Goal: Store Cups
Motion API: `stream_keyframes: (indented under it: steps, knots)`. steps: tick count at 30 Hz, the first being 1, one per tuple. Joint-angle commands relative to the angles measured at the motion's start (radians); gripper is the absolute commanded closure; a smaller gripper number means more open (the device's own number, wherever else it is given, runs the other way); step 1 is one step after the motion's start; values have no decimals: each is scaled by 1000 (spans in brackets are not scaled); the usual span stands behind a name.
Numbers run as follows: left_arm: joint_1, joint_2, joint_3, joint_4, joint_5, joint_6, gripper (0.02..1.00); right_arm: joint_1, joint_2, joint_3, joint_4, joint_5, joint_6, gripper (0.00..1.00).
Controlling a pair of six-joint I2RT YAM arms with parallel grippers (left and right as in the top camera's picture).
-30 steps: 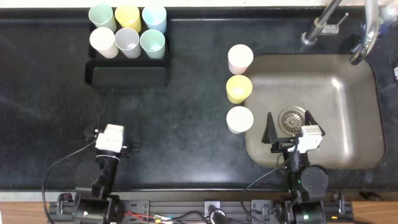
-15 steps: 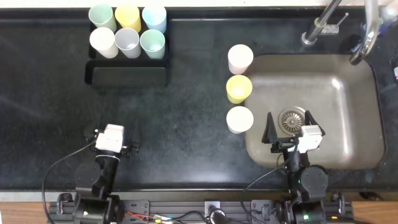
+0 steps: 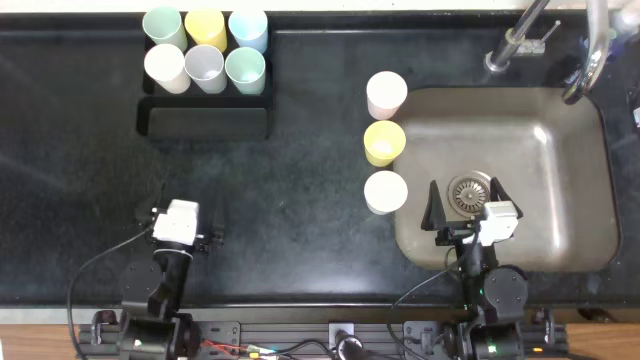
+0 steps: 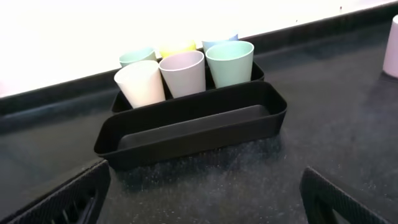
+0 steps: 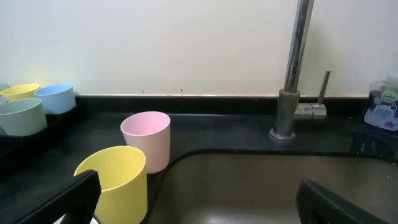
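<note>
Three loose cups stand in a line on the black counter beside the sink's left rim: pink (image 3: 386, 94), yellow (image 3: 384, 142) and white (image 3: 385, 191). The pink cup (image 5: 147, 140) and the yellow cup (image 5: 115, 180) stand ahead of my right gripper (image 5: 199, 183), slightly to one side. That gripper (image 3: 466, 200) is open over the near part of the sink. A black tray (image 3: 205, 122) at the back left holds several upright cups (image 3: 206, 66) in its rear rows. Its front compartment (image 4: 193, 127) is bare. My left gripper (image 4: 205, 169) is open, facing the tray from a distance.
The steel sink (image 3: 540, 120) fills the right side, with a drain (image 3: 470, 190) near my right gripper. A faucet (image 5: 292, 74) rises behind it, and a soap bottle (image 5: 382, 102) stands at the far right. Bare counter (image 3: 300, 200) lies between tray and cups.
</note>
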Motion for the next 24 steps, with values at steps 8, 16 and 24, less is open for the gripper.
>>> stream_keyframes:
  steps: [8, 16, 24]
  knots:
    - [3, 4, 42, 251, -58, -221, 18, 5, -10, -13, 6, 0, -3, 5]
    - [2, 211, 287, 361, -39, -262, 18, 5, -10, -13, 6, 0, -3, 3]
    - [0, 811, 879, 266, 258, -268, 18, 5, -10, -13, 6, 0, -3, 3]
